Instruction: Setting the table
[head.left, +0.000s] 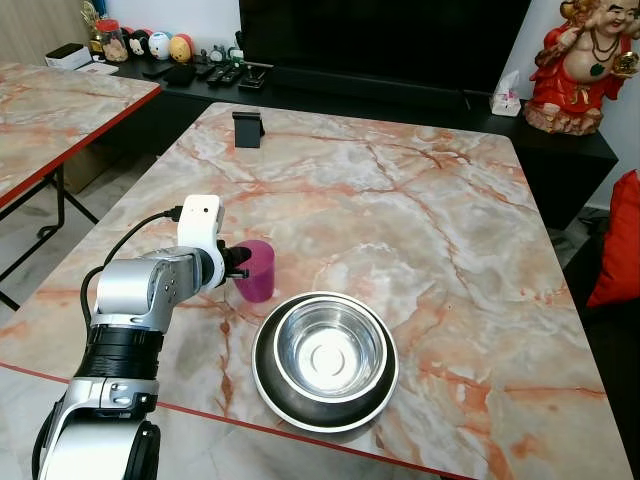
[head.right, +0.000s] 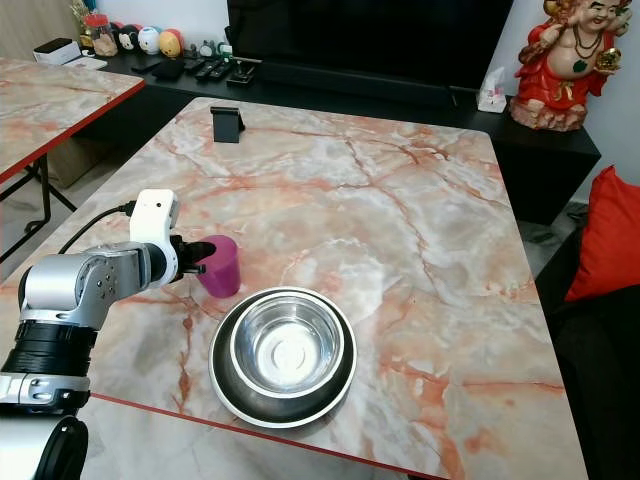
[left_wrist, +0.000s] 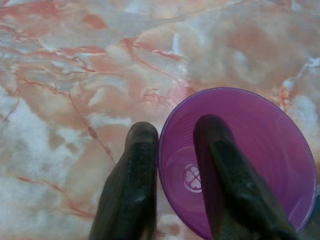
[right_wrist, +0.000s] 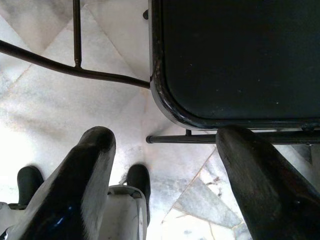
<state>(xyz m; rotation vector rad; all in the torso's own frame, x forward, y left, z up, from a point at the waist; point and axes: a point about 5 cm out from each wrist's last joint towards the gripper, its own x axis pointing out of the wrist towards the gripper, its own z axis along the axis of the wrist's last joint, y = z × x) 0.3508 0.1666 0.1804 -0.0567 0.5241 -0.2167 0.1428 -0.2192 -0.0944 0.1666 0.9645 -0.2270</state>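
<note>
Left tool (left_wrist: 175, 150): straddles the purple cup (left_wrist: 240, 160) wall, one finger inside; cup's base visible.
Right tool (right_wrist: 165, 185): wide apart.
Bowl (head.left: 325, 358): round steel, on marble worktop (head.left: 420, 220).

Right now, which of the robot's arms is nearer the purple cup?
Left. Its left gripper straddles the purple cup rim; the right gripper hangs over the floor beside a chair.

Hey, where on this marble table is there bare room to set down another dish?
The widest bare patch runs from the steel bowl up to the black stand. The table's right side beside the bowl is also free. The near-left corner is crowded: left gripper straddling the purple cup's wall.
</note>
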